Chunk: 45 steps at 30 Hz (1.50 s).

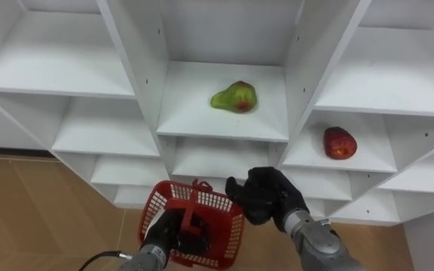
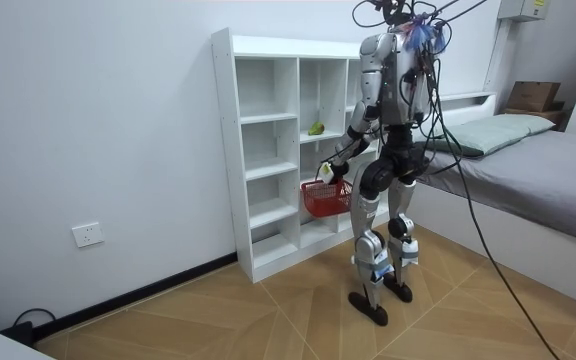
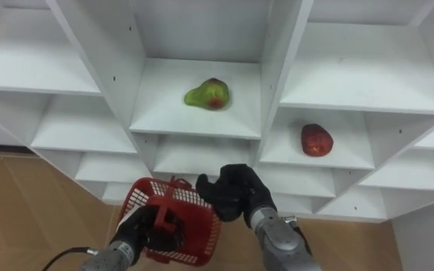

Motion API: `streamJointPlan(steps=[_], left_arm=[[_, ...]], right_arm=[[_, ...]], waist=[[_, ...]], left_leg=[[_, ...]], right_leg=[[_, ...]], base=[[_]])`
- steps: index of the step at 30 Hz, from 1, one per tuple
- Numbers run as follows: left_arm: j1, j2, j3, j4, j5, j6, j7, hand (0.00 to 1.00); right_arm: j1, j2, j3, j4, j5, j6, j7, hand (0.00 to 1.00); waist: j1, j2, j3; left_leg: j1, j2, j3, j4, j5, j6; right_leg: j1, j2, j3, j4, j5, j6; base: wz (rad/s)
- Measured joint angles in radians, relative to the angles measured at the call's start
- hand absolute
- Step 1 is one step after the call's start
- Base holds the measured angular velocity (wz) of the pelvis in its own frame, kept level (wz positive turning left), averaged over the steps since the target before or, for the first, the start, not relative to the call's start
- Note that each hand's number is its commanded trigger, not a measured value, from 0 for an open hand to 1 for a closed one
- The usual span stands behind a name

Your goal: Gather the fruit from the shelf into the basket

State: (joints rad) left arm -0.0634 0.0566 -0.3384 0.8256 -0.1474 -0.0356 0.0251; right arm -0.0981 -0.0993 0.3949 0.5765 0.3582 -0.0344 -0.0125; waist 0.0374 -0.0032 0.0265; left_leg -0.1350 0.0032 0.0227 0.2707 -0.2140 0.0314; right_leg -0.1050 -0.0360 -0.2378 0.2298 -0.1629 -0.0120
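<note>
1. Standing right up against the white closet (image 1: 300,68), squared to its open shelves, as seen from the room view.
2. Gripping the red basket (image 1: 224,218) by its handle with the left robot hand (image 1: 170,232), fingers wrapped round it. Carrying it low, in front of the closet's lower shelves.
3. Peering into the basket: no fruit to be made out inside, though cannot tell for the patch hidden behind handle and hand.
4. Holding the right robot hand (image 1: 266,194) up just beside the basket's right rim, fingers loosely bent and clasping nothing. Hovering below the front edge of the middle column's shelf.
5. Spotting the green fruit (image 1: 234,97), blushed red on one side, lying about midway between the back and front edges of that shelf. A touch toward its right edge, and well clear of both hands.
6. Spotting the red fruit (image 1: 340,143) too, one level lower in the right-hand column, near the middle of its shelf. Untouched as well.
7. Judging progress: early going. Basket in hand and position taken at the closet, but nothing collected yet by the look of it.
8. Left to do: two fruits to lift off their shelves and drop into the basket. Probably starting with the free right robot hand and whichever fruit comes easiest.
</note>
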Motion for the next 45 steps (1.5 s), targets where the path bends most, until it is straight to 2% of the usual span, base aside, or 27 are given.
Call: streamJointPlan(steps=[8, 18, 30, 45], left_arm=[[0.0, -0.021, -0.003, 0.0, -0.017, 0.0, -0.008, 1.0], [-0.007, -0.023, -0.023, 0.043, -0.018, 0.0, -0.017, 1.0], [-0.018, -0.032, -0.022, 0.078, -0.019, 0.003, -0.039, 1.0], [-0.027, -0.038, -0.04, 0.088, -0.018, 0.016, -0.058, 1.0]], right_arm=[[-0.024, 0.024, 0.015, 0.039, 0.074, -0.018, -0.009, 1.0], [-0.024, 0.033, 0.016, 0.043, 0.097, -0.018, -0.023, 1.0], [-0.053, 0.052, 0.015, 0.105, 0.107, -0.017, -0.03, 1.0], [-0.062, 0.061, 0.065, 0.151, 0.096, -0.015, -0.018, 1.0]], waist=[[0.0, 0.0, 0.0001], [0.002, -0.005, 0.003], [0.001, -0.004, 0.0024], [0.002, 0.013, -0.0012]], left_leg=[[0.001, -0.001, 0.0, 0.0, 0.0, 0.0], [0.002, -0.001, 0.001, 0.0, 0.0, 0.0], [0.001, -0.001, 0.0, 0.0, 0.0, 0.0], [0.001, -0.001, -0.002, 0.0, 0.0, 0.0]], right_leg=[[0.0, -0.001, -0.003, 0.0, 0.0, 0.0], [0.0, -0.001, -0.004, 0.0, 0.0, 0.0], [0.0, -0.001, -0.006, -0.001, 0.0, 0.0], [0.0, -0.002, -0.01, 0.0, 0.0, 0.0]], base=[[0.0], [0.0], [0.0], [0.0]])
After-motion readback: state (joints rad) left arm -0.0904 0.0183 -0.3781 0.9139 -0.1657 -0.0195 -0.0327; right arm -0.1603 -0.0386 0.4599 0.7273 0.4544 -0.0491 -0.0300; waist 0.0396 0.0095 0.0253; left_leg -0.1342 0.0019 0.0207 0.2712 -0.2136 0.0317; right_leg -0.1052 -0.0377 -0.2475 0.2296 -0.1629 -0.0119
